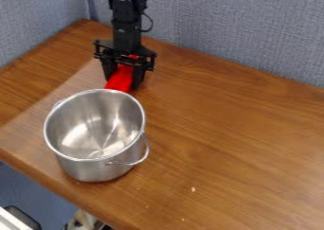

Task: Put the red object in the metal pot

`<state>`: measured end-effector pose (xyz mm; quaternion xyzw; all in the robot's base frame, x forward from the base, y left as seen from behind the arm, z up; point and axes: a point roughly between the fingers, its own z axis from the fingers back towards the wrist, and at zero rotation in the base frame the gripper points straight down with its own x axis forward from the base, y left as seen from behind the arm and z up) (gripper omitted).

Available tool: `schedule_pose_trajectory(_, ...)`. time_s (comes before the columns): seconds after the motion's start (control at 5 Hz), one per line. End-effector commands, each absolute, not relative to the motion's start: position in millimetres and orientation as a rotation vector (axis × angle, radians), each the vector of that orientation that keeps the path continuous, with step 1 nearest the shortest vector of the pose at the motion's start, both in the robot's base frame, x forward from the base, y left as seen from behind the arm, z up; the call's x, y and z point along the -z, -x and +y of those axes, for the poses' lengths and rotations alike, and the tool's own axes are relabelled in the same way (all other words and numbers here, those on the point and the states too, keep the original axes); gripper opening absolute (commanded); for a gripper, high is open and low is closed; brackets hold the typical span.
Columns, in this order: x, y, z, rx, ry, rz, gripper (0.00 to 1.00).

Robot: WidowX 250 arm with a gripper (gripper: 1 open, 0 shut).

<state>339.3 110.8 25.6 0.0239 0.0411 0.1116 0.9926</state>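
The red object (pixel 120 80) is a bright red bar lying on the wooden table just behind the metal pot's rim. My gripper (pixel 127 67) points straight down over the bar's far end, its black fingers shut on the red object. The bar's upper end is hidden between the fingers. The metal pot (pixel 97 134), shiny and round with straight sides, stands upright and empty in front of the bar, nearer the table's front edge.
The wooden table (pixel 228 120) stretches to the right of the pot. A blue-grey wall (pixel 241 26) runs close behind the arm. The table's front edge (pixel 76 191) drops off just below the pot.
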Motion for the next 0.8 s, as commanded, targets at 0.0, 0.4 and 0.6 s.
schedule_pose_trajectory(0.0, -55.2, -344.5, 112.6, -0.228, -0.061, -0.004, 0.00)
schedule_pose_trajectory(0.4, -56.6, -343.1, 112.8, -0.225, -0.063, -0.015, 0.00)
schedule_pose_trajectory(0.6, -57.4, -342.4, 112.7, -0.223, -0.063, -0.021, 0.00)
